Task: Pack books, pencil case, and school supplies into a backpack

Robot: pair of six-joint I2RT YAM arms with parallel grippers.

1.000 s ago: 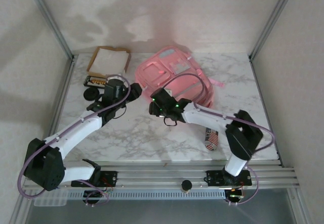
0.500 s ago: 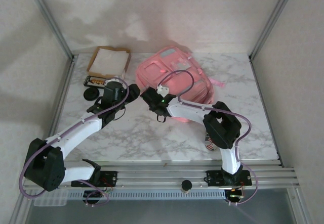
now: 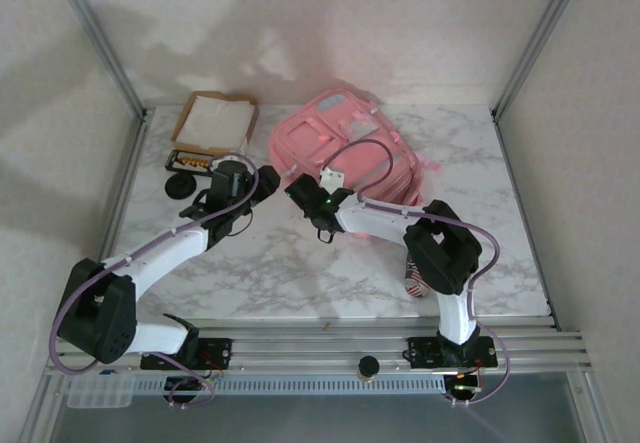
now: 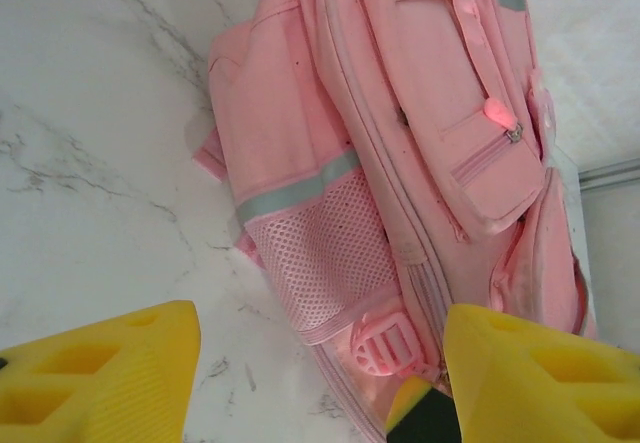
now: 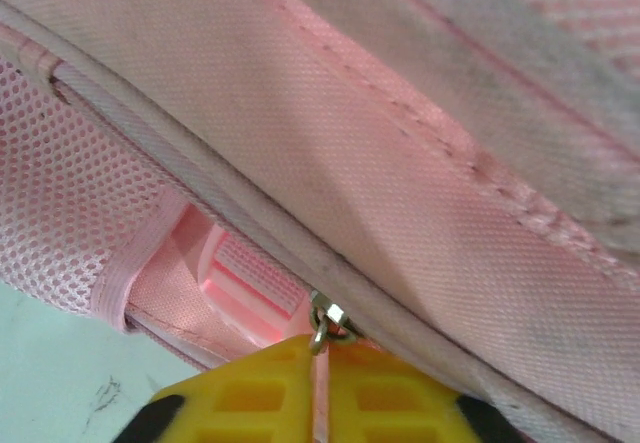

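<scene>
**Top view:** The backpack (image 3: 345,148) lies flat at the far centre of the table (image 3: 300,263). The L gripper (image 3: 268,181) sits just left of the pack's near-left corner. The R gripper (image 3: 297,191) is close beside it, w/ its tips against that same corner. Finger state can't be told for either from up here. Well left of the L fingers is a cardboard tray (image 3: 215,123) w/ a white sheet, and some black bits (image 3: 183,180) lie nearer to them.

**L wrist:** The yellow fingers (image 4: 100,373) stand wide apart w/ nothing between them, so they're open and off the pack. Ahead of them and a bit right, the pack shows its side. The mesh pocket (image 4: 325,263) is nearest, w/ a grey strip (image 4: 295,191) just past it. A pink buckle (image 4: 385,343) sits close by the right finger. Bare marble runs ahead of the left finger.

**R wrist:** The fingers (image 5: 260,393) are pressed together, pinching the pink zip pull (image 5: 320,403). Its metal ring (image 5: 327,321) is just past the tips, on the zip line. Ahead of the tips it's pink fabric and piping, w/ mesh to the left.
</scene>
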